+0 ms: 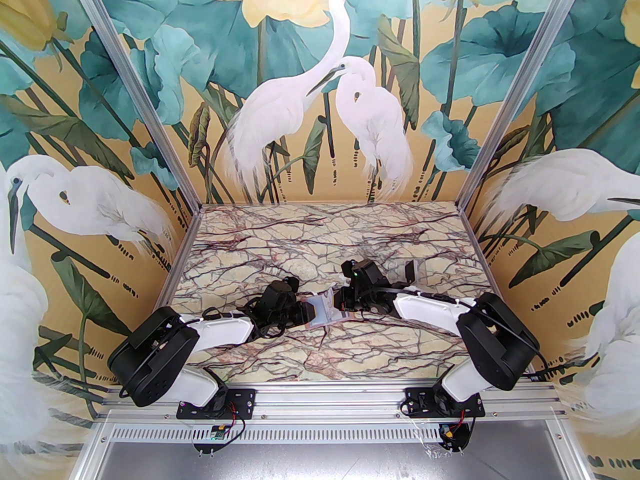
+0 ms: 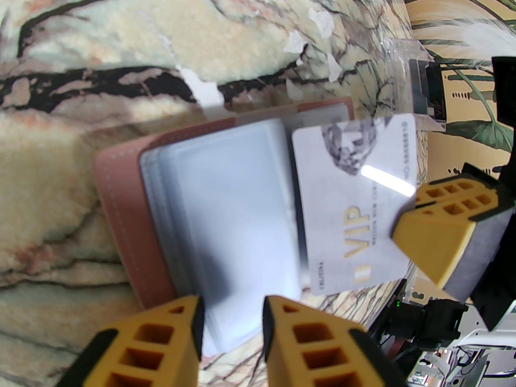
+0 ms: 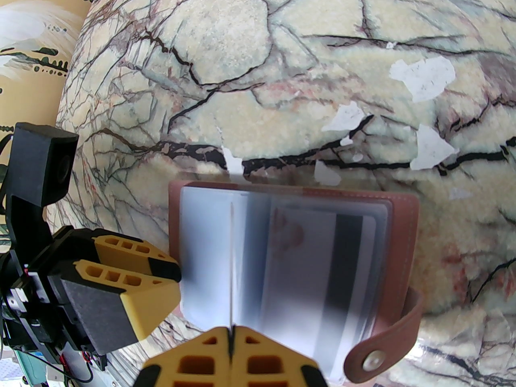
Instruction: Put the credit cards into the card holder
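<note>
Left wrist: card holder (image 2: 117,208) open on bench (image 2: 121,34). Right claw (image 2: 407,216) pinching white card (image 2: 354,200) by outer edge, just over holder's sleeves. Left claw (image 2: 233,308) part spread at holder's near edge. Card thin, stiff, slick; edge grip likely best.

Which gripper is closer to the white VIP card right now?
Right. The right gripper is shut on the edge of the VIP card; the left gripper is at the clear sleeves of the card holder, apart from the card.
</note>
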